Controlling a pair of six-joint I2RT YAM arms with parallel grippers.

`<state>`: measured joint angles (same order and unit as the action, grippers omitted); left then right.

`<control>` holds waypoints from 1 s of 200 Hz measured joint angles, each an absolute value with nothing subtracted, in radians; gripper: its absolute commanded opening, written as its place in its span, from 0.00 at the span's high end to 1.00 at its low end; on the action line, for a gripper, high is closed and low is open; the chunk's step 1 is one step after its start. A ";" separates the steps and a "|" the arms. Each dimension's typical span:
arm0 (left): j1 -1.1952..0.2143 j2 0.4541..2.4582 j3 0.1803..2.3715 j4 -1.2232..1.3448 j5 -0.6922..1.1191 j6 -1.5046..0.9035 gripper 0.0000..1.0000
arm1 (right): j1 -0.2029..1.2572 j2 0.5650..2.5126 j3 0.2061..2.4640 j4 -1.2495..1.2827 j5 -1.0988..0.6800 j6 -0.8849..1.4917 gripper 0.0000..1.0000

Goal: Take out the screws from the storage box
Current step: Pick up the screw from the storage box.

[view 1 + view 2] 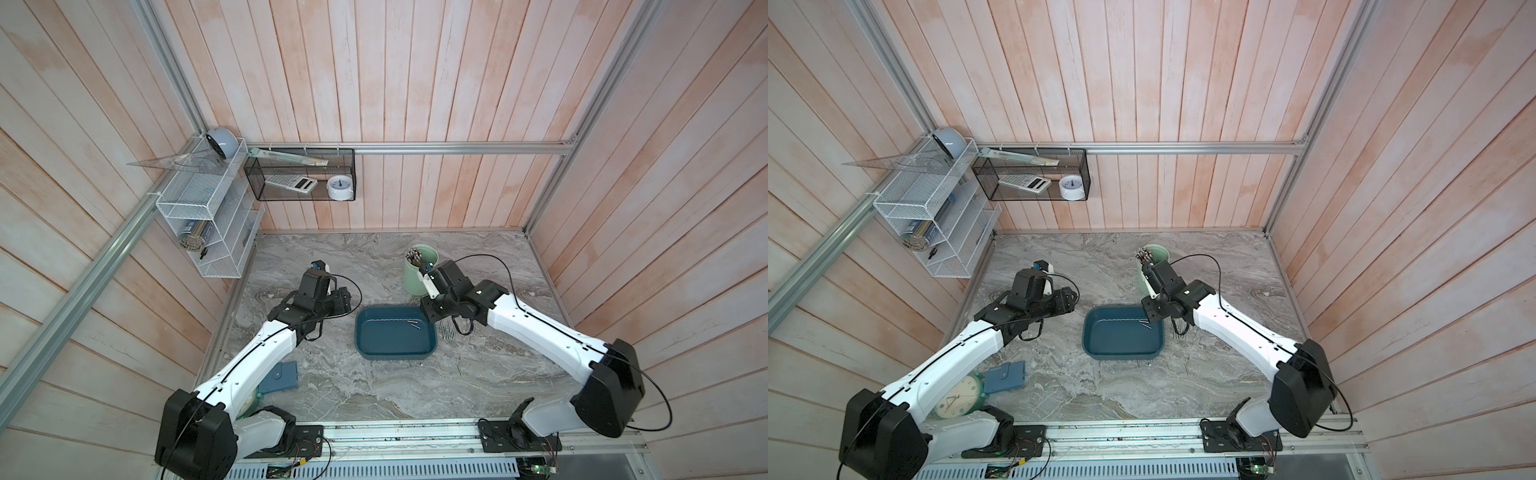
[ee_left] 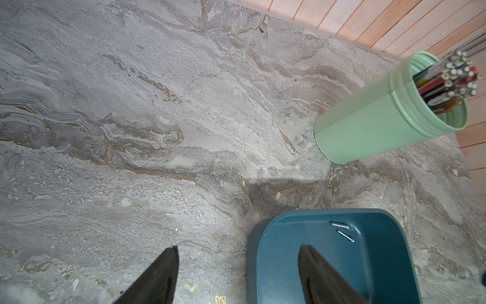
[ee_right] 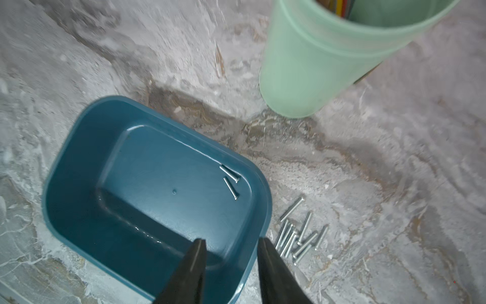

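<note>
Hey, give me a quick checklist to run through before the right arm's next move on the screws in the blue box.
1. The storage box is emptied: not ok, two screws lie near one corner.
2. The right gripper is free: ok, jaws apart, nothing between them.
3. The right gripper is above those two screws: not ok, it hangs at the rim by the screw pile outside the box.
4. The left gripper is out of the way: ok, open, empty, away from the screws.
5. There is finger room between the screws and the box wall: cannot tell.
6. The green pencil cup is clear: ok, it stands apart from the box.
</note>
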<state>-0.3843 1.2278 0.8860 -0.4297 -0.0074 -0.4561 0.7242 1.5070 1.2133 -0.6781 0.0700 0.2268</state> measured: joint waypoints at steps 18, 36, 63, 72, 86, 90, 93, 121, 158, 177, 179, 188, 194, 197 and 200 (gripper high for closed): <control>-0.384 1.238 0.886 -0.430 0.002 -0.456 0.23 | 0.727 1.591 1.257 -0.735 0.073 0.212 0.70; -0.384 1.244 0.886 -0.430 0.008 -0.456 0.23 | 0.729 1.673 1.317 -0.799 0.071 0.194 0.76; -0.384 1.246 0.886 -0.430 0.019 -0.456 0.23 | 0.741 1.791 1.409 -0.868 0.072 0.171 0.78; -0.384 1.247 0.886 -0.430 0.019 -0.456 0.23 | 0.752 1.818 1.421 -0.873 0.073 0.163 0.76; -0.384 1.249 0.886 -0.430 0.019 -0.456 0.23 | 0.775 1.848 1.424 -0.877 0.073 0.154 0.76; -0.384 1.250 0.886 -0.430 0.019 -0.456 0.23 | 0.782 1.855 1.425 -0.880 0.072 0.152 0.76; -0.384 1.250 0.886 -0.430 0.019 -0.456 0.23 | 0.786 1.860 1.426 -0.883 0.072 0.151 0.76; -0.384 1.251 0.886 -0.430 0.019 -0.456 0.23 | 0.804 1.899 1.432 -0.887 0.070 0.147 0.75; -0.384 1.251 0.886 -0.430 0.019 -0.456 0.23 | 0.799 1.924 1.432 -0.871 0.080 0.148 0.72; -0.384 1.251 0.886 -0.430 0.019 -0.456 0.23 | 0.798 1.935 1.432 -0.863 0.082 0.148 0.72; -0.384 1.251 0.886 -0.430 0.019 -0.456 0.23 | 0.798 1.937 1.432 -0.863 0.083 0.148 0.72; -0.384 1.251 0.886 -0.430 0.019 -0.456 0.23 | 0.796 1.942 1.431 -0.861 0.085 0.148 0.72; -0.384 1.251 0.886 -0.430 0.019 -0.456 0.23 | 0.794 1.945 1.431 -0.859 0.086 0.148 0.72; -0.384 1.251 0.886 -0.430 0.019 -0.456 0.23 | 0.793 1.946 1.431 -0.859 0.086 0.148 0.72; -0.384 1.251 0.886 -0.430 0.019 -0.456 0.23 | 0.792 1.947 1.430 -0.857 0.086 0.149 0.72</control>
